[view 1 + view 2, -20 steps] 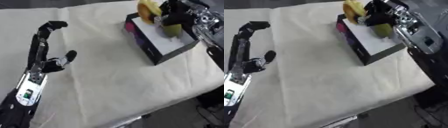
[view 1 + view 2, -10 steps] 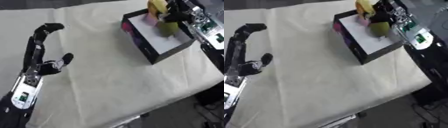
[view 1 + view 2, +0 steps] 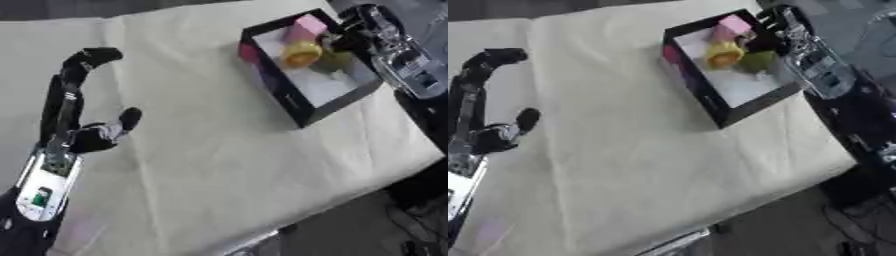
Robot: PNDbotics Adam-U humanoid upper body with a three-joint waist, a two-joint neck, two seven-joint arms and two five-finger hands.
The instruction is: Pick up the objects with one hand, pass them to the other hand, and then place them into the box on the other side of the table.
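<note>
Fingers (image 3: 346, 37) of your right hand (image 3: 372, 27) curl beside the yellow object (image 3: 300, 53) inside the box (image 3: 302, 107), grip unclear, while your left hand (image 3: 79, 130) rests relaxed far across the counter (image 3: 201, 150).

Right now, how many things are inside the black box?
3 that I can see. A pink block sits at the far corner, a yellow thing in the middle, and a green thing beside it, under the right hand. More may be hidden.
</note>
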